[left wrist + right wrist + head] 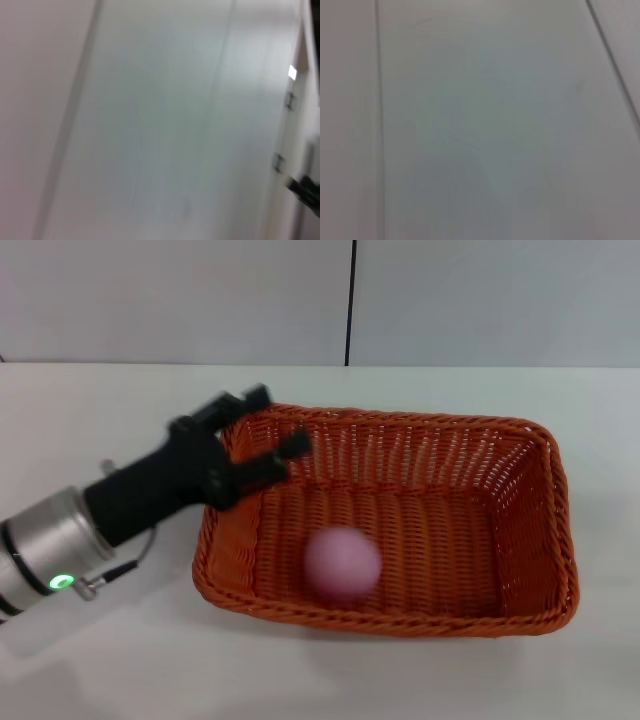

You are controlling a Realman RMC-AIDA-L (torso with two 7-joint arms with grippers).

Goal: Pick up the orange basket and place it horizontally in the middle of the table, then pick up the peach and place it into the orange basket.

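Observation:
The orange basket [520,510] lies lengthwise across the middle of the white table [100,410] in the head view. The pale pink peach [342,563] is still moving inside it, on the floor near the front wall. My left gripper [272,427] hovers over the basket's left end, above the rim, open with nothing between its black fingers [290,448]. The peach lies to the right of and nearer than that gripper, apart from it. Both wrist views hold blurred pale surfaces, the left one also dark objects at its right edge. My right gripper is out of view.
A grey wall with a dark vertical seam [350,300] runs behind the table. Bare white tabletop surrounds the basket on the left, front and right.

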